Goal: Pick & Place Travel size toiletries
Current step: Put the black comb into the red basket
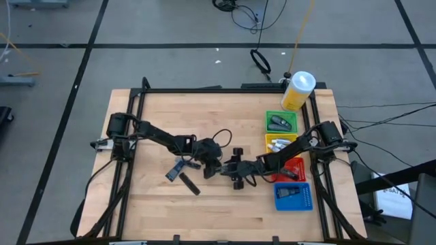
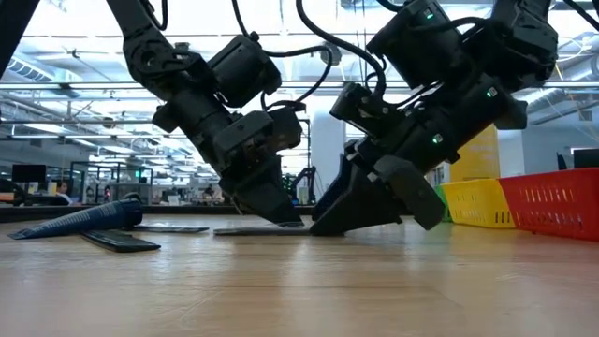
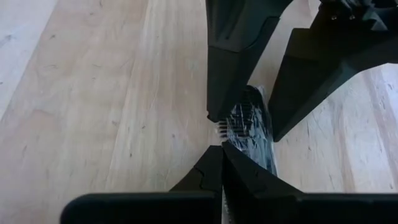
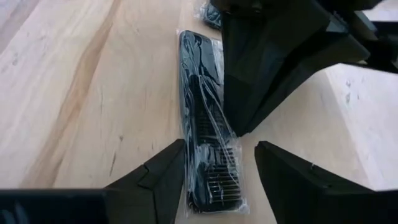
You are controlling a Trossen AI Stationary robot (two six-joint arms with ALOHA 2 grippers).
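Two grippers' jaws flank the wrapped comb [image 4: 208,124].

A light wooden table [image 1: 170,211] edged by a black frame is seen from above on a grey floor crossed by dark lines. A large yellow bottle [image 1: 298,90] with a white cap is stood at the far right corner. Four small trays are lined up along the right side: green [image 1: 282,113], yellow [image 1: 269,139], red [image 1: 297,165] and blue [image 1: 289,203]. Cables [image 1: 245,13] are strewn on the floor beyond.
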